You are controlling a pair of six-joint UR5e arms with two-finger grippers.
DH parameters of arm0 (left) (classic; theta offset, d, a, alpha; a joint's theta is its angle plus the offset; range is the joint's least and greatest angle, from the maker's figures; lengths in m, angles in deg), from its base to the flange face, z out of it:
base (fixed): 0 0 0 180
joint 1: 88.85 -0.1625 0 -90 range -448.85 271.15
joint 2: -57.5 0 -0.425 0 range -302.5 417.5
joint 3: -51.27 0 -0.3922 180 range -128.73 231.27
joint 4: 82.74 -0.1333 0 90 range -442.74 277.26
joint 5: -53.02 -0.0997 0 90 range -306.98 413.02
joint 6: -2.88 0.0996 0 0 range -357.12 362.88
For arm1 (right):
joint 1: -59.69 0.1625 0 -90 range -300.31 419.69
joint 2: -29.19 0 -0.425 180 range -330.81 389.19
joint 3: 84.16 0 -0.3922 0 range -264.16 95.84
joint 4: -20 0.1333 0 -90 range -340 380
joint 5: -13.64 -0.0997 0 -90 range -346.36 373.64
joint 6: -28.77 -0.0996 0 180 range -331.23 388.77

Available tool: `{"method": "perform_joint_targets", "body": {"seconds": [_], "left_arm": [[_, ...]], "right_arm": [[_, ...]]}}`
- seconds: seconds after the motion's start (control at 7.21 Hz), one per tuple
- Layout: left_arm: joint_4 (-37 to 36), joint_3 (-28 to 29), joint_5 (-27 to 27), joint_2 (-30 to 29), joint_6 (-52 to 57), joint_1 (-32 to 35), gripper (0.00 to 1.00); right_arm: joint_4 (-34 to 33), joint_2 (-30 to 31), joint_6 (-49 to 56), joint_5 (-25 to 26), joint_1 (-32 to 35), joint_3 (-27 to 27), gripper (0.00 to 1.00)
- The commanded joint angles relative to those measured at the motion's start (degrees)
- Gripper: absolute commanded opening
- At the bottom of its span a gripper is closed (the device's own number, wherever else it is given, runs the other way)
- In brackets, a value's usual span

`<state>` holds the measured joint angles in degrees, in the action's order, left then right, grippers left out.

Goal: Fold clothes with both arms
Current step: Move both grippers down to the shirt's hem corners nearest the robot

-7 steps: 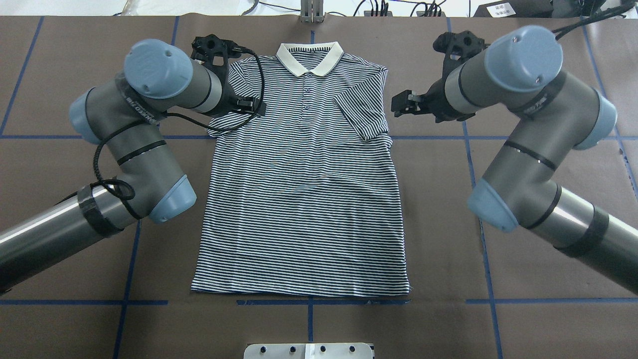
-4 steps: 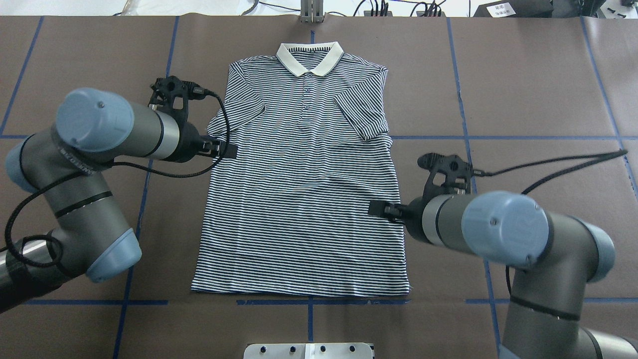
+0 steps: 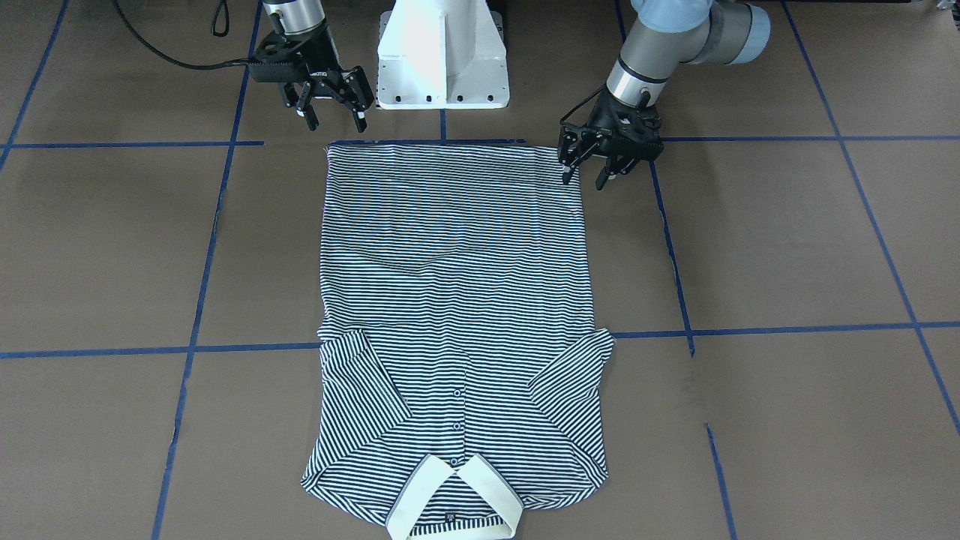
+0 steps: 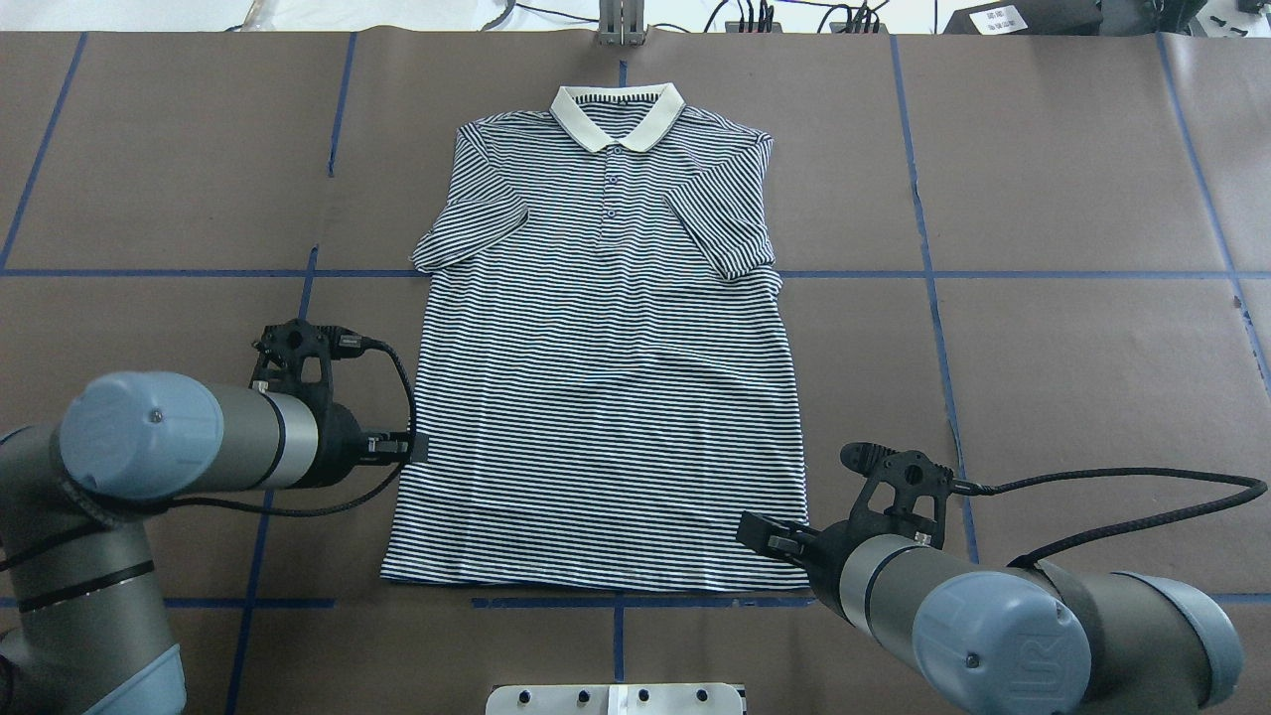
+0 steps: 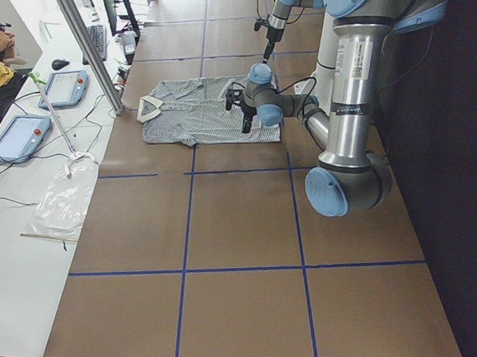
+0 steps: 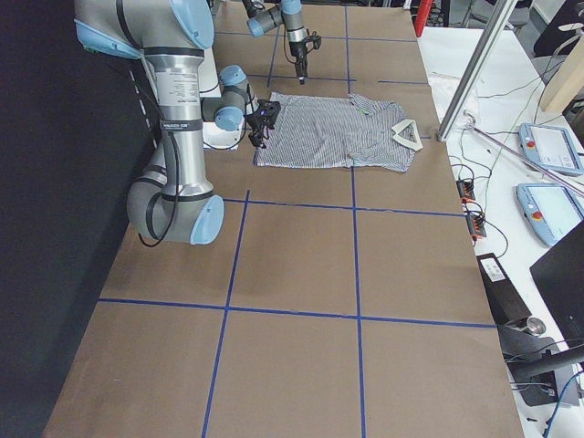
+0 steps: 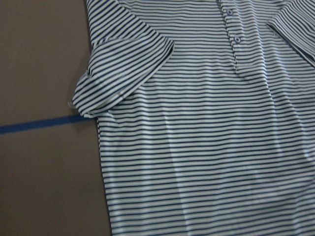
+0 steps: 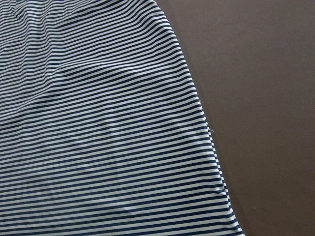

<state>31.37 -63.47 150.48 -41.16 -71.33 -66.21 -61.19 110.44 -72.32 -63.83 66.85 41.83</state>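
Closest to us, our right gripper (image 3: 335,118) hangs with its fingers spread wide and nothing between them, above the hem corner of the polo shirt (image 4: 606,397) on its own side. Our left gripper (image 3: 592,171) is likewise spread and empty, at the opposite hem corner, just off the shirt's side edge. From both grippers the shirt stretches away flat and front up on the brown table (image 4: 1043,179), its hem along a blue tape line (image 4: 546,603). Beyond the left gripper the sleeve (image 4: 467,228) on its side is folded in over the chest; beyond the right one the other sleeve (image 4: 730,223) is folded in too. Farthest from both lies the cream collar (image 4: 618,114), the buttoned placket (image 4: 611,194) running from it back toward us.
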Motion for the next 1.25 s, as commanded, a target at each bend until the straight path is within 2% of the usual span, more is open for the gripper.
{"method": "perform_joint_targets", "body": {"seconds": [0.0, 0.42, 1.11], "left_arm": [[-0.02, -0.40, -4.46, 2.15, -6.89, -7.06, 0.61], [-0.11, -0.31, -4.65, 3.39, -7.00, -8.13, 0.61], [-0.11, 0.04, -4.65, 3.48, -7.53, -8.93, 0.50]], "right_arm": [[-0.02, 0.23, -0.25, 0.48, -0.30, 0.04, 0.96], [-0.02, 0.31, -0.16, 0.48, -0.30, 0.04, 0.96], [-0.02, 0.31, -0.16, 0.48, -0.30, -0.05, 0.96]]}}
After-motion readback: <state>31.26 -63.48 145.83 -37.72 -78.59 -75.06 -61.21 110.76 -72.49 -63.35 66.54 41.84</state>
